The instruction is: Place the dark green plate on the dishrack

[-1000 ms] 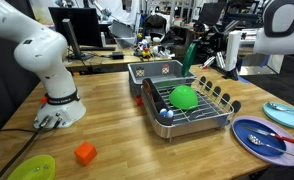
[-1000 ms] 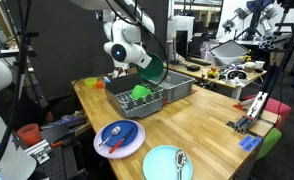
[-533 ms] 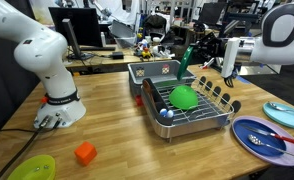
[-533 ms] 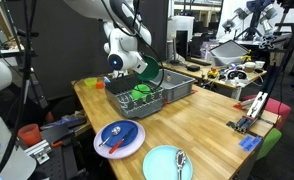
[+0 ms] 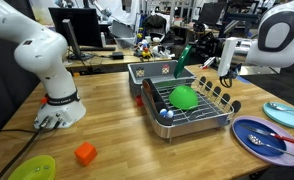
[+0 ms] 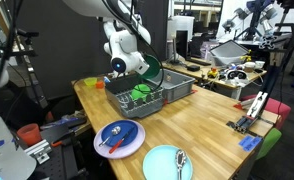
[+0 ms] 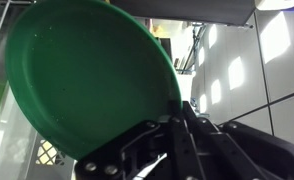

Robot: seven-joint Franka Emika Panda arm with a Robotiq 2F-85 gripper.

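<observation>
- Our gripper (image 7: 175,125) is clamped on the rim of the dark green plate (image 7: 87,80), and the pinch covers only a small part of the edge. We judge that the plate could pivot or slip out if it knocks anything on the way down.
- The plate (image 5: 184,60) hangs in the air above the far edge of the dishrack (image 5: 192,123), near the grey tub (image 5: 155,72) behind it. From these angles we cannot say whether it is over the rack or over the tub. Lowered too far back, it could land in the tub.
- The bright green bowl (image 5: 183,97) fills the middle of the rack. A descent there could strike the bowl or ride up on it.
- If the rim meets the tip of a prong and not a gap, the plate may jam or twist in the grip.
- The plate stands on edge and leans a little. It looks like a thin sliver in an exterior view (image 6: 152,70), and its broad face is turned to the wrist camera.
- Being round, it has no true long axis. What matters is that its plane lines up with the slots.
</observation>
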